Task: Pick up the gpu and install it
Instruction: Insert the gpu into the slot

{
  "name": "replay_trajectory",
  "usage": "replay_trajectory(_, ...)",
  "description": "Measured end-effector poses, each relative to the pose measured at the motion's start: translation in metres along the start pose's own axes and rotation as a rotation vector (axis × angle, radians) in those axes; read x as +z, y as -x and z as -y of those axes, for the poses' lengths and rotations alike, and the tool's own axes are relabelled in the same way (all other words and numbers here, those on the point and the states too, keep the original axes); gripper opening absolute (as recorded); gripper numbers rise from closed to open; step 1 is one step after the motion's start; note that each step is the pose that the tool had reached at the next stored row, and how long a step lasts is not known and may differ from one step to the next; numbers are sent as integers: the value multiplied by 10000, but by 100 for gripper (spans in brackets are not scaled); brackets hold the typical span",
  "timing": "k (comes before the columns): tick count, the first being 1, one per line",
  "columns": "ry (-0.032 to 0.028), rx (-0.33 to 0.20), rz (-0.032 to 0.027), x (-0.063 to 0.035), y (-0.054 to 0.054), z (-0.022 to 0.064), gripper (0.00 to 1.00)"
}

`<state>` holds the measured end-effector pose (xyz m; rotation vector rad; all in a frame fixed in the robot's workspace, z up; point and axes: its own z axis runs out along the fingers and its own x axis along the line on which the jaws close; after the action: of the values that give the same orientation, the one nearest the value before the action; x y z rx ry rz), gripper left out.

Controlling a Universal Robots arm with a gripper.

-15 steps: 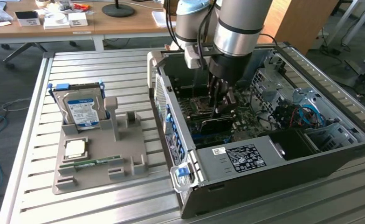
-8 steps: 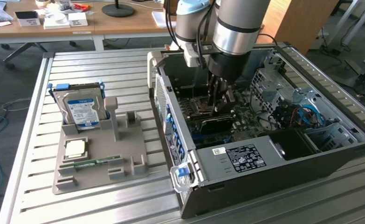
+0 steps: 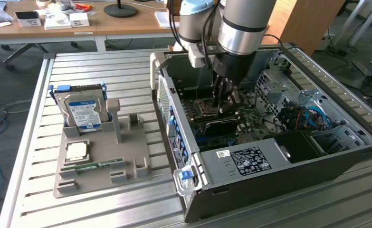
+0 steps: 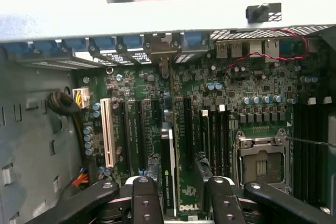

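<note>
1. Arm reaches down into the open computer case [image 3: 338,156], centre of the exterior frame. The case lies on its side so the motherboard [image 4: 252,85] faces up and can be reached from above.
2. Gripper [image 4: 177,195] at the bottom centre of the wrist frame: fingers [image 4: 145,200] stand wide, one on each side of the gpu [image 4: 168,174], which sits edge-on between them. Looks like empty, part-open jaws rather than a grip across the card's width, with a gap between the fingers and the card.
3. The gpu stands upright on its long edge, lined up with the dark expansion slots [image 4: 186,124], the posture it needs to drop in. Whether it is fully seated, I cannot tell.
4. Left of the exterior frame: grey parts holder [image 3: 100,164] props the hard drive [image 3: 83,111] upright, ready for grasping. A RAM stick [image 3: 94,166] lies in its groove.
</note>
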<state>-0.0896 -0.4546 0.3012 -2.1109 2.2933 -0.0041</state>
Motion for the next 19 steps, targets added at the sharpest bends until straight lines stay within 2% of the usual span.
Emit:
replay_trajectory(5,23,-48,-1,-11,6,82,41)
replay_trajectory(12,24,-92,1,-145,9,85,41)
replay_trajectory(19,25,-235,5,-168,10,86,41)
